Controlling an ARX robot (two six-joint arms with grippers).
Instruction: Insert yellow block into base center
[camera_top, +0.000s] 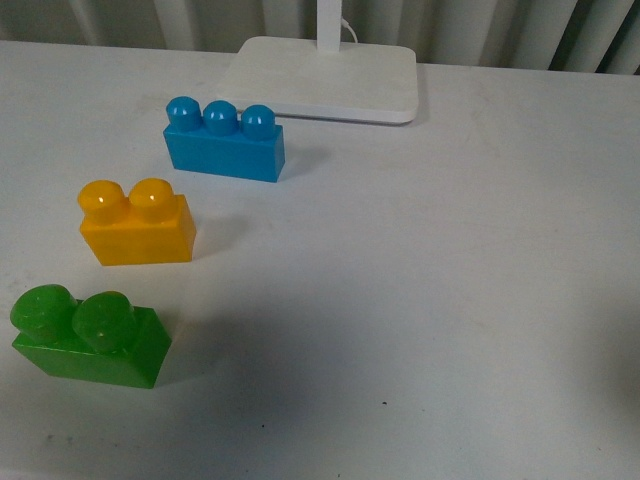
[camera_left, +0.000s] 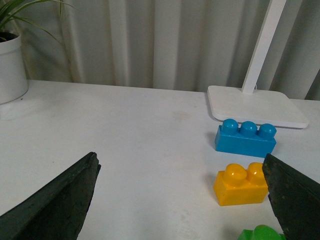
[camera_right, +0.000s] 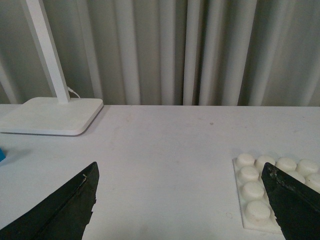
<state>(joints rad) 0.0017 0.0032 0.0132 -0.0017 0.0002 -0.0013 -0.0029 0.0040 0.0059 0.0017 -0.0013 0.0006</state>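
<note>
- When viewed from the front, shows the yellow block (camera_top: 137, 225) upright on the white counter (camera_top: 420, 300), two studs up, toward the left side.
- Sets it between a blue brick (camera_top: 225, 145), farther back, and a green brick (camera_top: 90, 340), nearer the camera; all three apart, in a slanting row.
- Puts a white lamp stand (camera_top: 320, 80) behind the blue brick, near it but not touching.
- Has the left hand (camera_left: 175, 200) spread wide and holding nothing, over the counter, clear of every brick.
- From the left wrist, catches the yellow block right at the edge of one dark finger (camera_left: 292, 195), blue brick beyond it, green brick just peeking in.
- Adds a white plant pot (camera_left: 11, 67) at the far corner of that view.
- Has the right hand (camera_right: 180, 205) spread wide too, empty.
- From the right wrist, shows the base (camera_right: 257, 200) flat on the counter, round studs up, one side hidden behind a finger.
- Cannot tell how far the base lies from the yellow block: no view with both.
</note>
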